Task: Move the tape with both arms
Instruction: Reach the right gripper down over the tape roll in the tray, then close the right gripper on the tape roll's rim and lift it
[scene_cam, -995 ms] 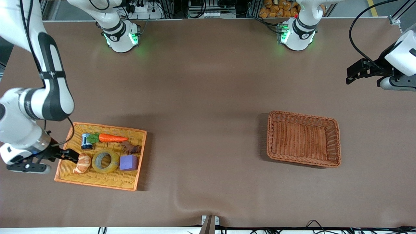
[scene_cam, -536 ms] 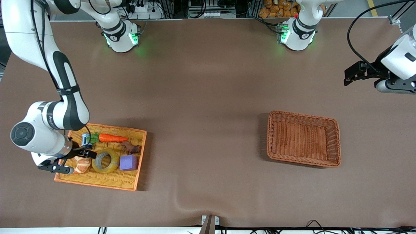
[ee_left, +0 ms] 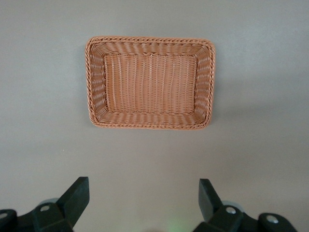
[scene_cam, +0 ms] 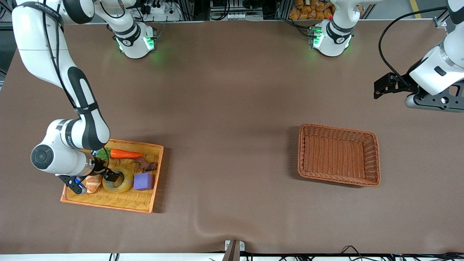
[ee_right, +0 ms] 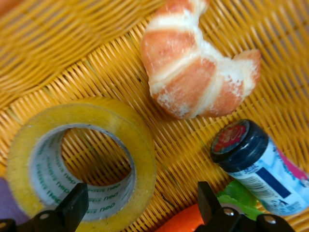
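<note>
The yellowish tape lies flat in the orange wicker tray, between a croissant and a purple block. My right gripper is low over the tape's rim on the croissant's side, open. In the right wrist view the tape lies partly between the open fingers of my right gripper; one finger is by the tape's hole, the other by the carrot. My left gripper hangs open and empty above the table at the left arm's end. It shows in the left wrist view too.
The tray also holds a carrot, a brown object and a small dark-capped bottle next to the croissant. An empty brown wicker basket sits toward the left arm's end, also in the left wrist view.
My right gripper has swung from the tray's outer edge over the croissant to the tape. My left gripper has drifted slightly toward the table's middle.
</note>
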Controlling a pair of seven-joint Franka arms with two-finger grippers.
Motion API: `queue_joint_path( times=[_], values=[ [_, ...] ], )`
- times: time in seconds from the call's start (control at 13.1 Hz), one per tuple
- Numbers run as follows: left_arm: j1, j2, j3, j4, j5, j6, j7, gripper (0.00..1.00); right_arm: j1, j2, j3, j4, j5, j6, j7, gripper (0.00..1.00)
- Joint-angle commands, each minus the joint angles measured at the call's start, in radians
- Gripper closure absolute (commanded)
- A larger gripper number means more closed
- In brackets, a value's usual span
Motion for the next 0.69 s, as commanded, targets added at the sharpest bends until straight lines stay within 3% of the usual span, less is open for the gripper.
queue_joint_path(
  times=[0.0,0.15,0.23,0.31,0.61],
  values=[
    [0.000,-0.010,-0.001,-0.011,-0.003,0.009,0.012,0.00,0.012,0.029,-0.003,0.034,0.012,0.000,0.016,0.00],
    [-0.004,-0.011,-0.007,-0.004,0.013,0.006,0.003,0.00,0.016,0.031,-0.004,0.045,0.006,0.000,0.015,0.00],
    [0.002,-0.014,-0.010,-0.002,0.011,0.006,0.003,0.00,0.018,0.031,-0.004,0.046,0.004,0.001,-0.013,0.33],
    [0.009,-0.017,-0.010,-0.001,0.011,0.007,0.004,0.00,0.019,0.031,-0.004,0.046,0.003,0.003,-0.059,0.98],
    [0.014,-0.022,0.004,0.004,0.010,0.007,0.000,0.00,0.019,0.031,-0.004,0.058,0.001,0.012,-0.081,1.00]
  ],
)
